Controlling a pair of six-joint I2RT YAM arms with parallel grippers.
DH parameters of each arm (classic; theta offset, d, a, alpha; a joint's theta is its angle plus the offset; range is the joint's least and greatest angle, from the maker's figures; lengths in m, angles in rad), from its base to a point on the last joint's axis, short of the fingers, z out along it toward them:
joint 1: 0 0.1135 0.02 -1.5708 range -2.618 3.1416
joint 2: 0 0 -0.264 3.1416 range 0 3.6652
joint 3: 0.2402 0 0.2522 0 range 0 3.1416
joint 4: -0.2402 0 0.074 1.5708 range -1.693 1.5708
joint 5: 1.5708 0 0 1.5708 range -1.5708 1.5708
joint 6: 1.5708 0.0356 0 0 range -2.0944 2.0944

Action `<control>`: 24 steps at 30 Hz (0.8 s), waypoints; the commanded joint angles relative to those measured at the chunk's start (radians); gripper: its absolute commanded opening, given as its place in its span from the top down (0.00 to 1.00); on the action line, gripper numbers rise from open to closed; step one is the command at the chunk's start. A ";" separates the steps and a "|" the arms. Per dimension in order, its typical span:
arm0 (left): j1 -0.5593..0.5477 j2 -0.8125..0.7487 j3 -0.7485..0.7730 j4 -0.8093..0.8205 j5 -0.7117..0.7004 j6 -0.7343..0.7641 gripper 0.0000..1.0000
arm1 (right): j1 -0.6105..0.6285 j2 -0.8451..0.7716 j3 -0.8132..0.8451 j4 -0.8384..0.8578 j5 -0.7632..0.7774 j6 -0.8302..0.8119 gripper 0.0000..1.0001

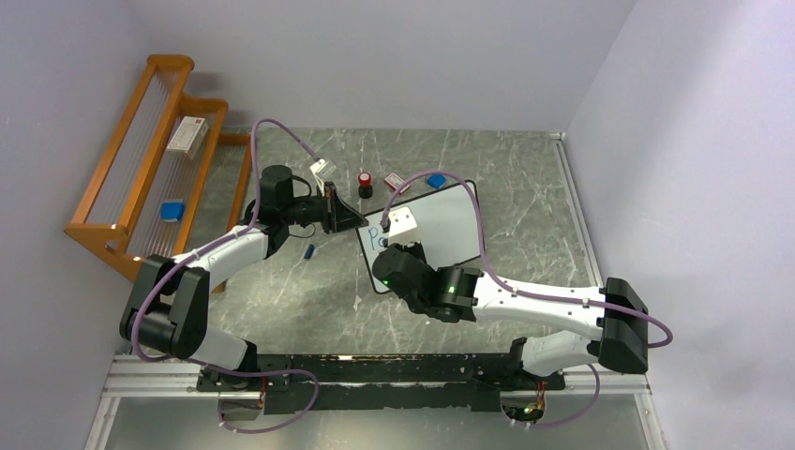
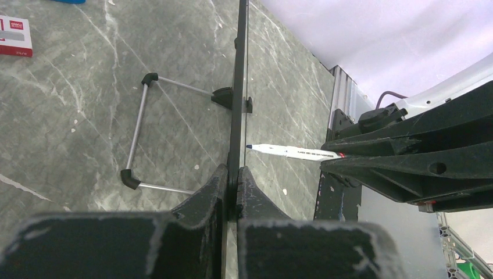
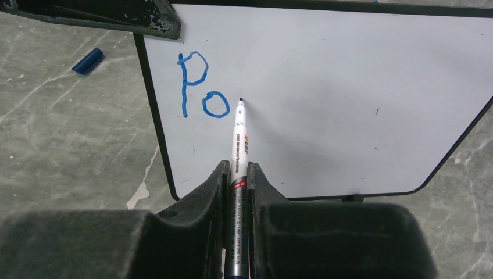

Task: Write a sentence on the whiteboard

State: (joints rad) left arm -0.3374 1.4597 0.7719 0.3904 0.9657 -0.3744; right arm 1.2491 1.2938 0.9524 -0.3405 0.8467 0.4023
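Near the centre of the grey marbled tabletop [image 1: 562,187], the small glossy white whiteboard with thin black frame [image 3: 349,104] stands on a wire stand [image 2: 136,139]. Blue handwritten text [image 3: 200,87] at its upper left reads "Po". The left gripper [image 2: 231,174] is clamped on the frame edge. The right gripper [image 3: 237,174] grasps a white marker pen [image 3: 239,136], tip just right of the "o". Barrel print is too small to read. Pale lavender walls [image 1: 375,56] enclose the table.
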 commanded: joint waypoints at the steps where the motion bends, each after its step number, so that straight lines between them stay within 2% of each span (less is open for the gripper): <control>1: -0.003 0.021 0.012 -0.040 0.012 0.015 0.95 | -0.008 0.001 -0.012 0.032 0.047 0.021 1.00; 24: -0.002 0.022 0.013 -0.040 0.018 0.015 0.95 | -0.027 0.029 -0.012 0.060 0.034 0.020 1.00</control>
State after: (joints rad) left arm -0.3374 1.4628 0.7734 0.3904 0.9653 -0.3744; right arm 1.2339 1.3052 0.9455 -0.3115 0.8631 0.4038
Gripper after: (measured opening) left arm 0.079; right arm 0.150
